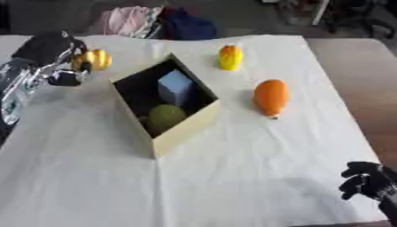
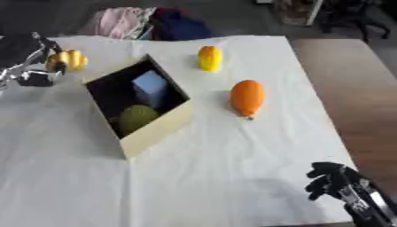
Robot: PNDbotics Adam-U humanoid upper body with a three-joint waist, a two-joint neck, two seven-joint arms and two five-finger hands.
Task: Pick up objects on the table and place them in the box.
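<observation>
While the right robot hand (image 1: 371, 181) idles curled at the worktop's (image 1: 232, 177) near-right corner, a golden bread roll is gripped by the left robot hand (image 1: 54, 53); transfer over the box (image 1: 186, 128) is needed next.

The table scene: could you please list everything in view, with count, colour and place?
box: 1, tan, centre of table, open
block: 1, pale blue, inside the box
round fruit: 1, green, inside the box
orange fruit: 1, on the cloth right of the box
small fruit: 1, yellow, far side of the cloth
bread roll: 1, golden, at far left
cloth: 1, white, over the table
clothes: pile, pink and blue, beyond the table
left robot hand: silver and black, round the bread roll
right robot hand: black, lower right, curled, holding nothing
</observation>
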